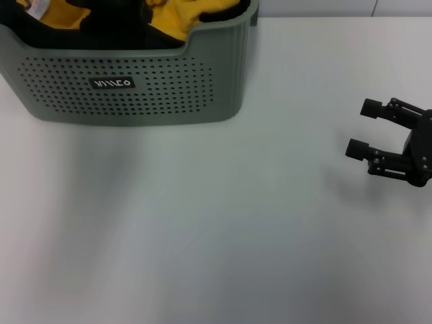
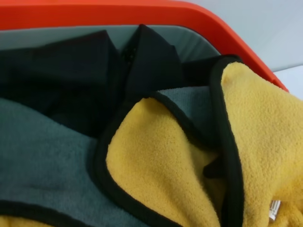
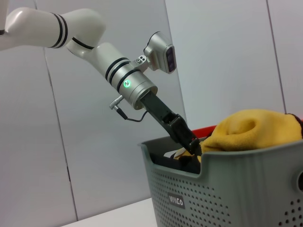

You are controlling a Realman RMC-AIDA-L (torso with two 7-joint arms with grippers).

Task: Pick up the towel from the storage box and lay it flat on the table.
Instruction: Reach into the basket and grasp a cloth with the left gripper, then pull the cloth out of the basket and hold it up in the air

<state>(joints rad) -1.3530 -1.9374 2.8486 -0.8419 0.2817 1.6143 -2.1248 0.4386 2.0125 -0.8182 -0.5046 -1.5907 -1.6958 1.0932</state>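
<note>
The towel (image 1: 182,17), yellow with black edging and a grey-green reverse, lies crumpled in the storage box (image 1: 135,88) at the back left of the table (image 1: 202,223). The left wrist view shows the towel's folds (image 2: 161,165) up close, with a white tag (image 2: 273,210). In the right wrist view my left gripper (image 3: 191,144) reaches down into the box (image 3: 227,189) beside the heaped towel (image 3: 246,130); its fingertips are hidden behind the rim. My right gripper (image 1: 363,128) is open and empty, low over the table at the right, well away from the box.
An orange-red rim (image 2: 118,12) shows just past the box's far wall, and as a strip in the right wrist view (image 3: 210,130). The box carries a black label (image 1: 113,84). Bare white tabletop stretches between the box and the right gripper.
</note>
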